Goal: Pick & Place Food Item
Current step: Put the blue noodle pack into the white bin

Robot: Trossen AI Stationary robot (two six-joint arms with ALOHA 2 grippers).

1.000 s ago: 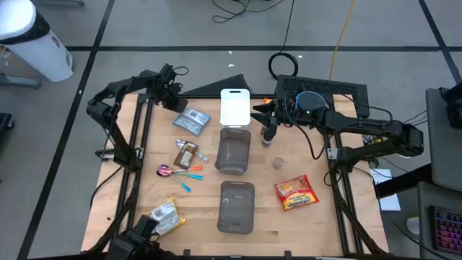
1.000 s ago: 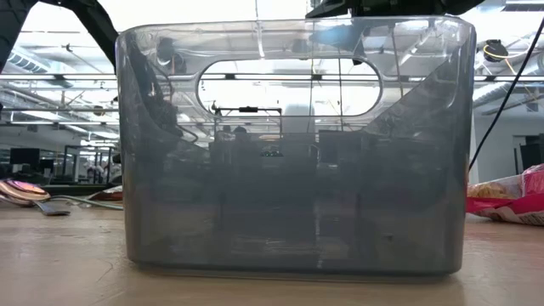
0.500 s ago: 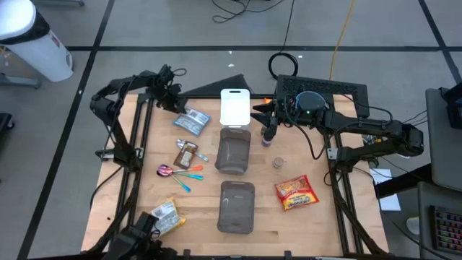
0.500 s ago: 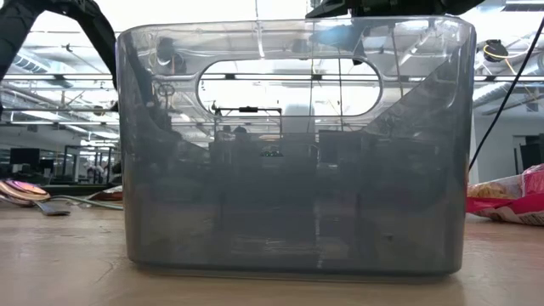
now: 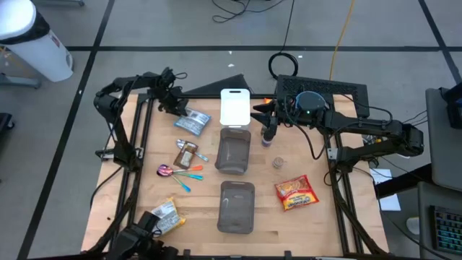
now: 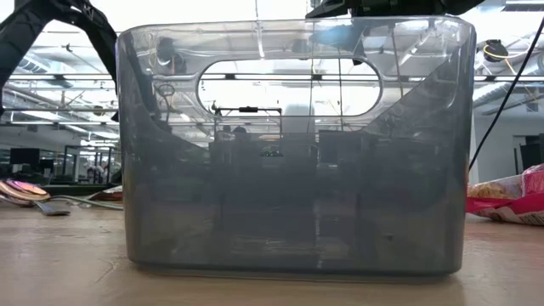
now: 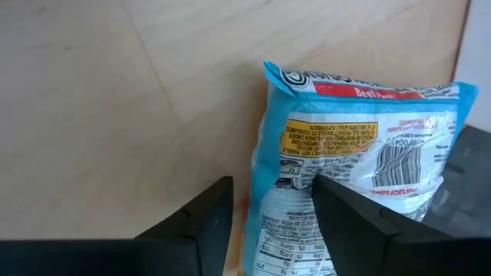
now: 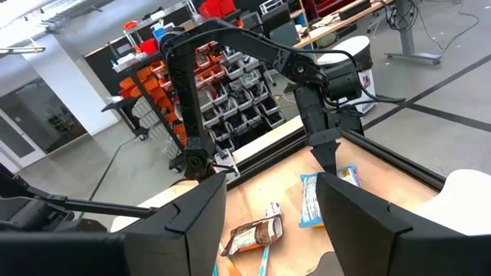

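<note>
In the low view a clear bin (image 6: 293,144) fills the frame and hides nearly everything behind it. On the desk (image 5: 137,188), the left tool (image 5: 175,110) stands with jaws parted around one edge of the blue food packet (image 5: 192,120), at the desk's far left. The right tool (image 5: 269,132) waits beside the white cutting board (image 5: 234,107), jaws apart, empty.

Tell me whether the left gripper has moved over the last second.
Yes. In the high view the left gripper has shifted toward the blue snack packet, closing the gap; the packet itself has stayed put.
</note>
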